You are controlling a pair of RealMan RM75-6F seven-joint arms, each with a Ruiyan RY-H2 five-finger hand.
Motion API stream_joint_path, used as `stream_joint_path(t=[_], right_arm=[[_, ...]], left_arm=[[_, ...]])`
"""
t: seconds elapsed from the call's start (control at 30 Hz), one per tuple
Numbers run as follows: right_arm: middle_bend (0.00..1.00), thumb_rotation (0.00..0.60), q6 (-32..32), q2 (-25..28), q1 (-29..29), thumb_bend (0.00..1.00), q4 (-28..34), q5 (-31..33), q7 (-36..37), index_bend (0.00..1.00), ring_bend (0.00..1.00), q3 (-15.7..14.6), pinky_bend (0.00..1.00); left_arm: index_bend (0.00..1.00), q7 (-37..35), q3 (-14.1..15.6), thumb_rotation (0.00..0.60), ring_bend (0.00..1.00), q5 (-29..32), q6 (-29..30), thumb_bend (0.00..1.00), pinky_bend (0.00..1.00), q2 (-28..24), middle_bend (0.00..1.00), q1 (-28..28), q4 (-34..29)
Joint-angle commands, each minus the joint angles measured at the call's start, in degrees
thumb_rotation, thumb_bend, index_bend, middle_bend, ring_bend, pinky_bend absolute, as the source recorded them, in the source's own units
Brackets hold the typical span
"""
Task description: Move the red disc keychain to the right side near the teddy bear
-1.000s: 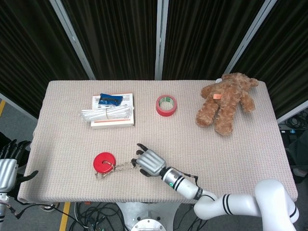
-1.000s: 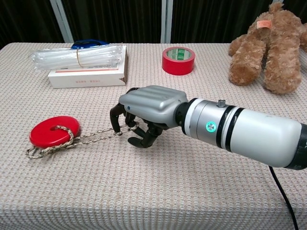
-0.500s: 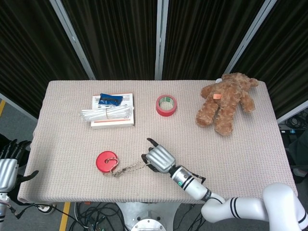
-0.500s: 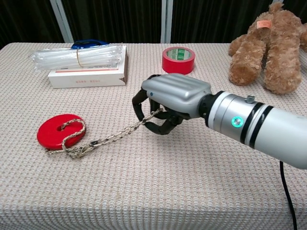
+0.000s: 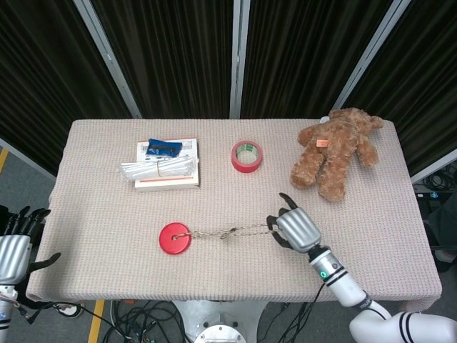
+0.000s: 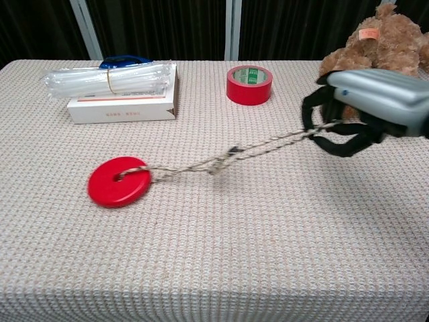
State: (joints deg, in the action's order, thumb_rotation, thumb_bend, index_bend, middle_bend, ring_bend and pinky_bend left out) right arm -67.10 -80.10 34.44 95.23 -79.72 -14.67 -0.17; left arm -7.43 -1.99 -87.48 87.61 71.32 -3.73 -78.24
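The red disc keychain [image 5: 175, 239] lies flat on the table [image 5: 100, 214], well to the left of the teddy bear [image 5: 335, 148] and nearer the front edge than the bear is. Its cord and chain [image 5: 232, 232] run from the hole in the disc, stretched out in a nearly straight line toward the bear's side. The far end of that chain is pinched in the curled fingers of the right hand [image 5: 294, 229], which sits just in front of the bear's legs, close to them but apart from them. In the chest view the chain [image 6: 228, 156] rises off the cloth as it nears the hand [image 6: 365, 111], while the disc [image 6: 119, 181] rests on the table.

Left of the bear, near the back edge, stands a roll of red tape [image 5: 246, 156]. Further left from the bear lies a flat white box [image 5: 168, 171] with a bundle of clear plastic tubes [image 5: 158, 168] across it and a small blue packet [image 5: 162, 148] at its back end.

The left hand [image 5: 16, 246] hangs off the table's left edge, far from the bear, holding nothing, its fingers spread.
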Motion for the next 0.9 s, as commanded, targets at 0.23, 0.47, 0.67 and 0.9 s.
stream_joint_path(t=[0.23,0.47,0.67,0.9], right_arm=[[0.98,0.600,-6.03,8.96,-10.25,0.61,-4.67,2.72,11.20,1.00,0.48,-3.10,0.09],[0.98,0.600,-9.40,12.56,-16.32,0.61,-9.67,5.76,19.12,1.00,0.48,-1.80,0.09],[0.98,0.600,-10.01,15.23,-19.45,0.62,-13.41,9.80,23.53,1.00,0.48,1.24,0.09],[0.98,0.600,-8.77,16.96,-21.48,0.62,-16.00,13.07,25.92,1.00,0.48,4.10,0.09]], left_arm=[[0.16,0.75,0.00,0.600,0.02,0.00,0.01,0.02,0.12,-0.22,0.14,-0.05,-0.69],[0.15,1.69,0.02,0.600,0.02,-0.23,-0.07,0.02,0.12,-0.51,0.14,-0.26,-1.57],[0.15,2.66,0.07,0.600,0.02,-0.25,-0.33,0.02,0.12,-0.53,0.14,-0.44,-2.35],[0.15,3.28,0.09,0.600,0.02,-0.25,-0.61,0.02,0.12,-0.47,0.14,-0.65,-2.83]])
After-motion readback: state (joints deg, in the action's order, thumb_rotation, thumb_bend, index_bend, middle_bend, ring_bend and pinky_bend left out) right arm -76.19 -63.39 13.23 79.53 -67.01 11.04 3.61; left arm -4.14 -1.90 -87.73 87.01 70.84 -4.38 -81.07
